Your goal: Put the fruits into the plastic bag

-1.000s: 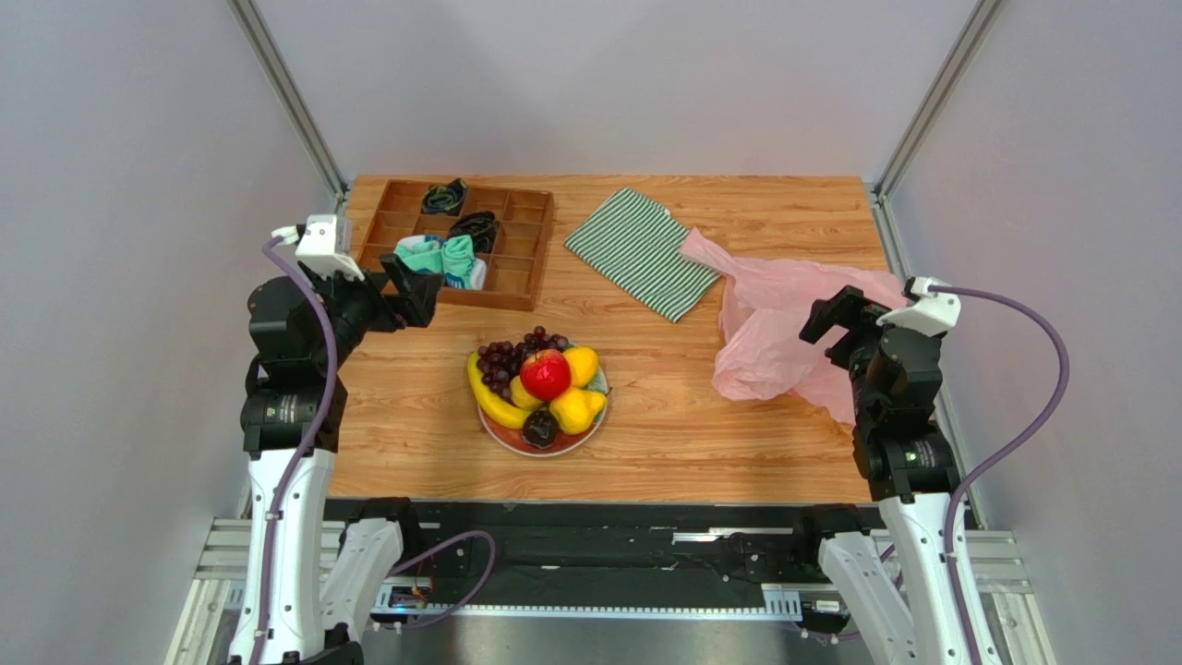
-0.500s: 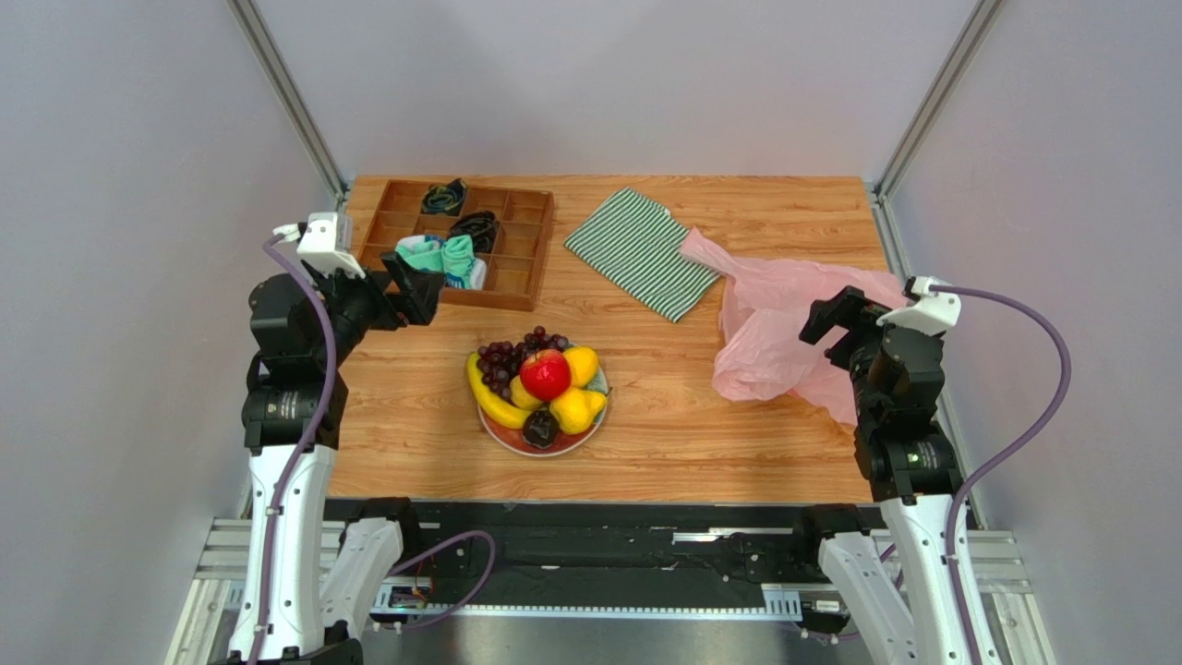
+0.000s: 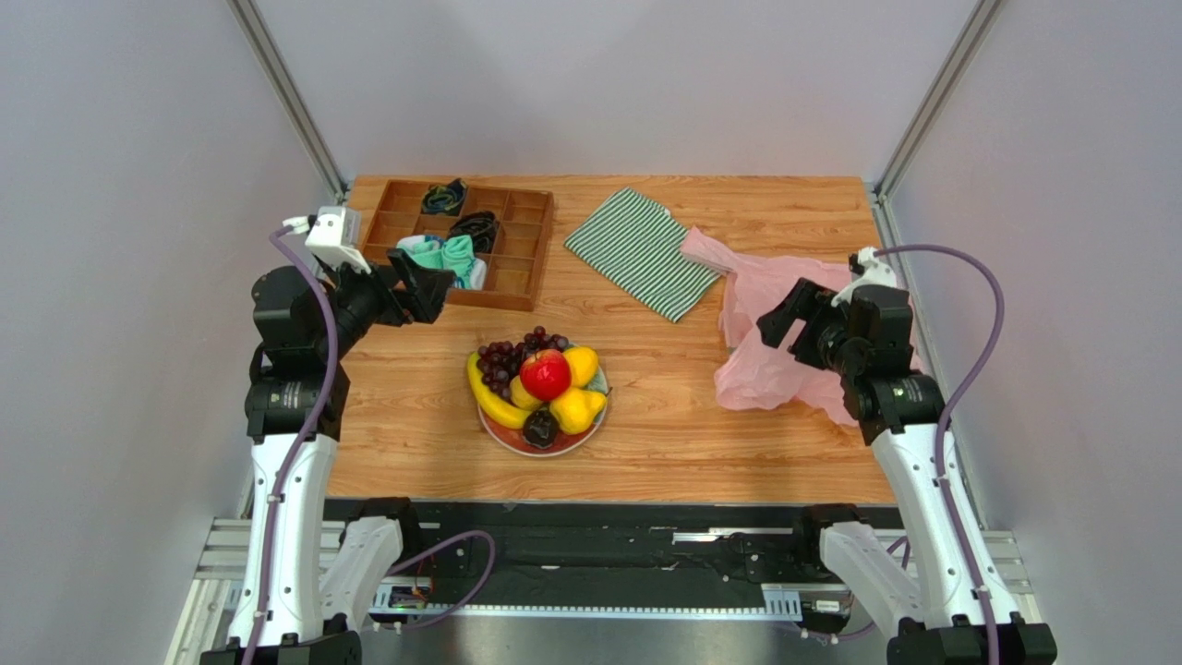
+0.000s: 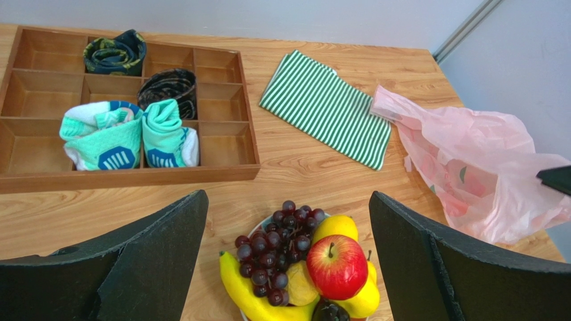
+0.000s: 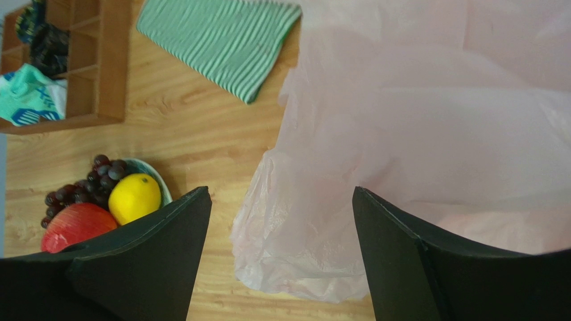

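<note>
Resting on plate: the fruits (image 3: 541,391), heaped on a round plate (image 3: 502,435) with a reddish outer edge and a teal lip, near the middle of the wood-grain table (image 3: 666,423)
Fruit shapes: glossy red apple (image 3: 545,374) on top with its stem up; curved yellow banana (image 3: 489,399) along the left rim; knobbly dark purple grapes (image 3: 500,360) at the far left; smooth yellow lemon (image 3: 581,363) and a second yellow fruit (image 3: 576,410) on the right; one small dark fruit (image 3: 540,428) at the near edge
Plastic bag (image 3: 749,371): thin, crinkled, translucent pink, lying slumped and flat at the right of the table, apart from the plate
Left claw (image 3: 427,291): fingers spread wide with nothing between them, held above the table between the tray and the plate
Right claw (image 3: 784,316): fingers wide apart above the bag with no film pinched; contact with the bag cannot be told
Striped cloth (image 3: 643,252): folded flat green-and-white fabric at the far centre, its right edge touching the bag's far corner
Tray (image 3: 525,238): compartmented brown wooden box at the far left, holding rolled teal socks (image 3: 447,256) and two dark rolled socks (image 3: 476,226)
In the way: the right claw covers part of the bag from overhead; the bag's mouth cannot be made out
</note>
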Tool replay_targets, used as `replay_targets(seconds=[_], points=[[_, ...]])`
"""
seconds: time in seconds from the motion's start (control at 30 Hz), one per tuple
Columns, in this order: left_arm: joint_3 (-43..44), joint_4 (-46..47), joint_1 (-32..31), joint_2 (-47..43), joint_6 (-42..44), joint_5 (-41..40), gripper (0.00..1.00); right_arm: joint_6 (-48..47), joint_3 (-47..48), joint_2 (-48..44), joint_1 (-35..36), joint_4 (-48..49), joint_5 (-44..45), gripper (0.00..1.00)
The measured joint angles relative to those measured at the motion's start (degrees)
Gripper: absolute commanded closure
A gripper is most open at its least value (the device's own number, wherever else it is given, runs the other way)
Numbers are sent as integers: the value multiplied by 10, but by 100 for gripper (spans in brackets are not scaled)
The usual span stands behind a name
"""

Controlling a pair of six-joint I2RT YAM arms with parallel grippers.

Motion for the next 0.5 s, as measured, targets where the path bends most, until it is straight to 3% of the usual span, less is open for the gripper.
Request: replay_targets(seconds=[0.3, 0.5], points=[[0, 1, 0, 11, -6, 10, 2, 22, -34, -112, 0, -80, 47, 16], [0, 1, 0, 14, -10, 12, 2, 32, -18, -124, 0, -128, 110, 13]])
